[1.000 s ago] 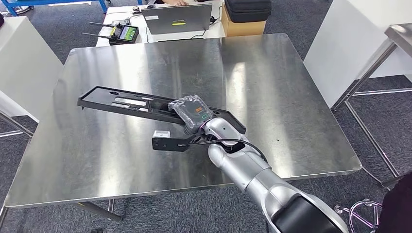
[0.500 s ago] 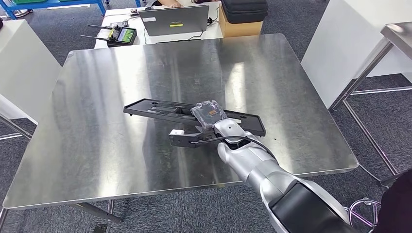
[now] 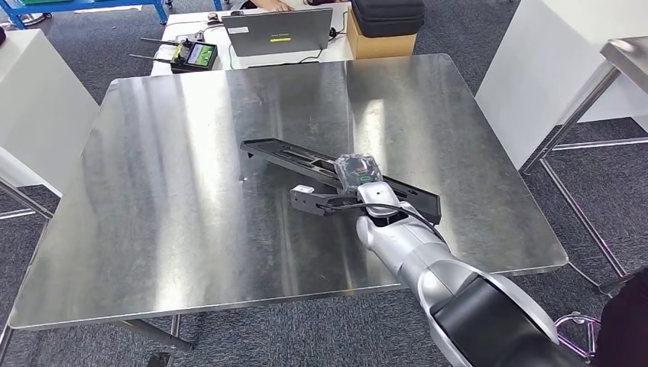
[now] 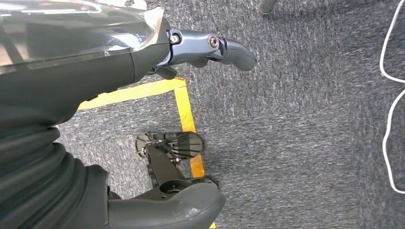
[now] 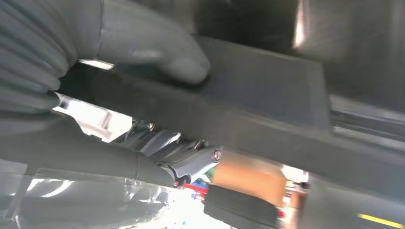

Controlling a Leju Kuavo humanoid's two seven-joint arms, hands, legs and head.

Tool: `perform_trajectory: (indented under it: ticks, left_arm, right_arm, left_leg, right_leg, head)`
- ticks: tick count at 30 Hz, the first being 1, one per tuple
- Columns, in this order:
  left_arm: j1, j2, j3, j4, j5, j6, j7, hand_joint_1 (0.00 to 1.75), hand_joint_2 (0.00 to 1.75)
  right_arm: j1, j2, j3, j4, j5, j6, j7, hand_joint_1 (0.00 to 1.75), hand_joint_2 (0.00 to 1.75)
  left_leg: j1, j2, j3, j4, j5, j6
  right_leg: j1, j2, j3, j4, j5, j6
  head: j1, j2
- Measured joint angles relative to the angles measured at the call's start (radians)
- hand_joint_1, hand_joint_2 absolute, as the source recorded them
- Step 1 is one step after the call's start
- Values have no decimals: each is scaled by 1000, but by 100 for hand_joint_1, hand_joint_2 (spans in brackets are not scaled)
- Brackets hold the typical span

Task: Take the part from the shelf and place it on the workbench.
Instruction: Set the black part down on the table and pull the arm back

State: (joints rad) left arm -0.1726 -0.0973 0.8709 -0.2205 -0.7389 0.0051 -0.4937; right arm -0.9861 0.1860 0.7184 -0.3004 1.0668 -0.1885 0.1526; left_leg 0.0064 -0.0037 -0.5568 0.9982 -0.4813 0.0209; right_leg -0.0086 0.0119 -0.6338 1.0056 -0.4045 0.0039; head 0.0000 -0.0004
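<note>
The part (image 3: 306, 159) is a long, flat black plastic strip with slots. My right hand (image 3: 358, 172), wrapped in clear film, grips it just right of its middle and holds it low over the steel workbench (image 3: 168, 191), right of centre. I cannot tell whether the strip touches the surface. In the right wrist view the thick grey thumb (image 5: 157, 57) presses on the part's (image 5: 267, 95) dark face, and darker fingers lie under it. My left hand (image 4: 143, 57) hangs over the carpet, fingers apart, holding nothing.
Beyond the workbench's far edge stand a laptop (image 3: 279, 30), a remote controller (image 3: 195, 55) and a cardboard box (image 3: 382, 42) with a black case on top. White tables flank the bench, and a steel frame (image 3: 581, 122) stands to the right.
My right hand has carried the part to the right across the workbench, from left of centre to right of centre. The head view has shifted slightly.
</note>
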Motion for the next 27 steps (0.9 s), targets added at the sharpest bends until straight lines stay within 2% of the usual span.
perform_trajectory:
  ticks: [4,8,19,27]
  left_arm:
    - [0,0,-3,0,-6,4,11,0,175]
    - [0,0,-9,0,-6,8,18,0,0]
    - [0,-1,-16,0,-6,10,28,0,0]
    - [1,-1,-16,0,-6,18,47,0,0]
  right_arm:
    - [-2,-5,-23,8,-3,0,6,0,0]
    - [-2,-8,-41,12,-1,-2,10,0,0]
    - [-8,-12,-93,14,12,-59,4,0,0]
    - [-21,13,-182,2,-35,-118,-73,0,0]
  left_leg:
    - [0,0,0,0,0,0]
    - [0,0,0,0,0,0]
    - [0,0,0,0,0,0]
    - [0,0,1,0,0,0]
  right_leg:
    - [0,0,0,0,0,0]
    - [0,0,0,0,0,0]
    - [0,0,0,0,0,0]
    - [0,0,1,0,0,0]
  head:
    - [0,0]
    - [0,0]
    - [0,0]
    - [0,0]
